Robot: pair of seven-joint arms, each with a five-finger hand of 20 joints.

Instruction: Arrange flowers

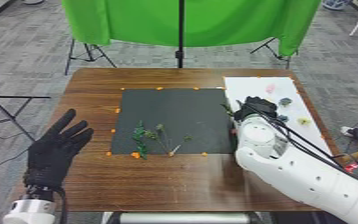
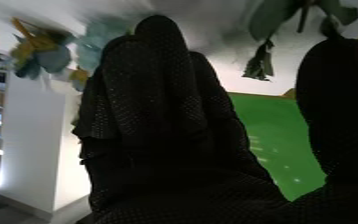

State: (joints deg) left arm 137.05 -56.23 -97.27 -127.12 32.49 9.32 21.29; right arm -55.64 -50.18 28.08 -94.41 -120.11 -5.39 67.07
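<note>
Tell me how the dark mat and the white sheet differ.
The dark mat is charcoal grey, while the white sheet is pale. The mat is wider than the sheet. The mat carries green sprigs near its near edge, whereas the sheet holds small blooms, among them a pink flower and a yellow flower. Both lie flat on the table.

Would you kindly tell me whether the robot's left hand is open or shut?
Open: in the head view, the left hand has its fingers extended and spread apart, with nothing between them.
</note>
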